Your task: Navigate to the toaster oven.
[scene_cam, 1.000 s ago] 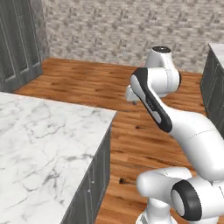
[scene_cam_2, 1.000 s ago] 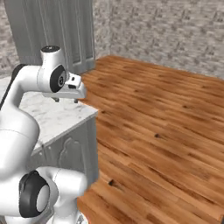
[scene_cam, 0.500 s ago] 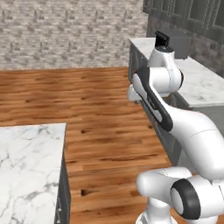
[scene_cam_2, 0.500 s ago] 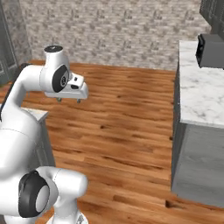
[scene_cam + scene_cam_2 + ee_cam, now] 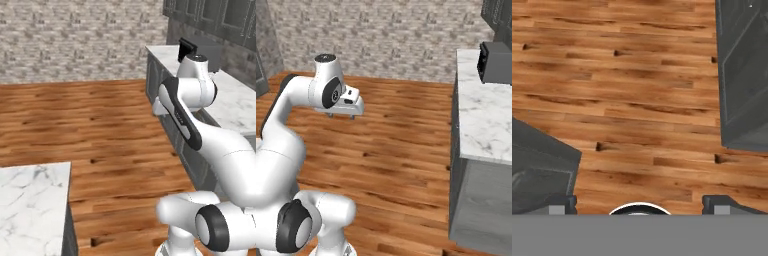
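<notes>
The base has turned right since a moment ago, so the toaster oven (image 5: pixel 497 62) now sits nearer, on the far end of the marble table (image 5: pixel 483 120) ahead right. The gripper (image 5: pixel 639 206) faces the floor (image 5: pixel 637 100), jaws wide, empty.

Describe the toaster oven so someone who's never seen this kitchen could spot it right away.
Find the long marble counter on dark grey cabinets, running toward the stone back wall. Near its far end, below the dark upper cabinets, sits the toaster oven. It is a small matte black box, the lone dark object standing on that pale counter.
</notes>
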